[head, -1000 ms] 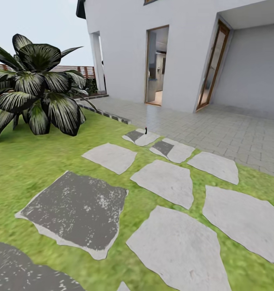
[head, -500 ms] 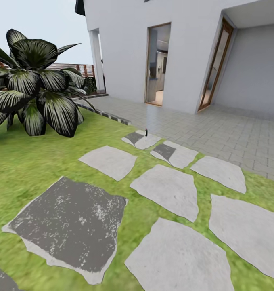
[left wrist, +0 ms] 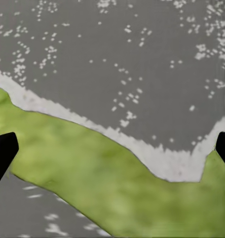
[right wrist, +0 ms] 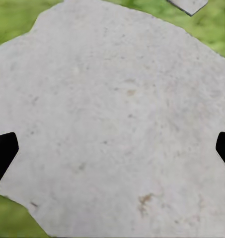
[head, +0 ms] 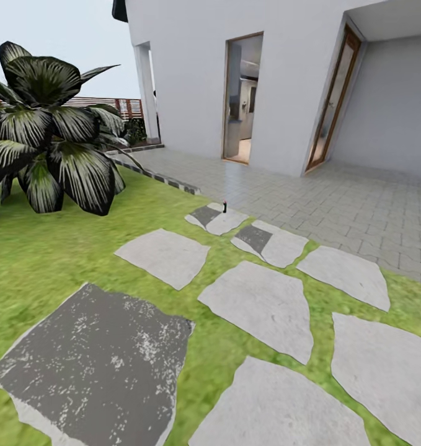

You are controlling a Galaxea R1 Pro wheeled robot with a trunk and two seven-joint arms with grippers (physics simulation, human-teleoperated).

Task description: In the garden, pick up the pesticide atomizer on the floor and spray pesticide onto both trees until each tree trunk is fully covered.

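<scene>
No text, label, brand, number or sign can be read in these pictures. The white house wall (head: 191, 74), the stepping stones (head: 260, 303) and the paved terrace (head: 334, 204) carry no writing.
</scene>
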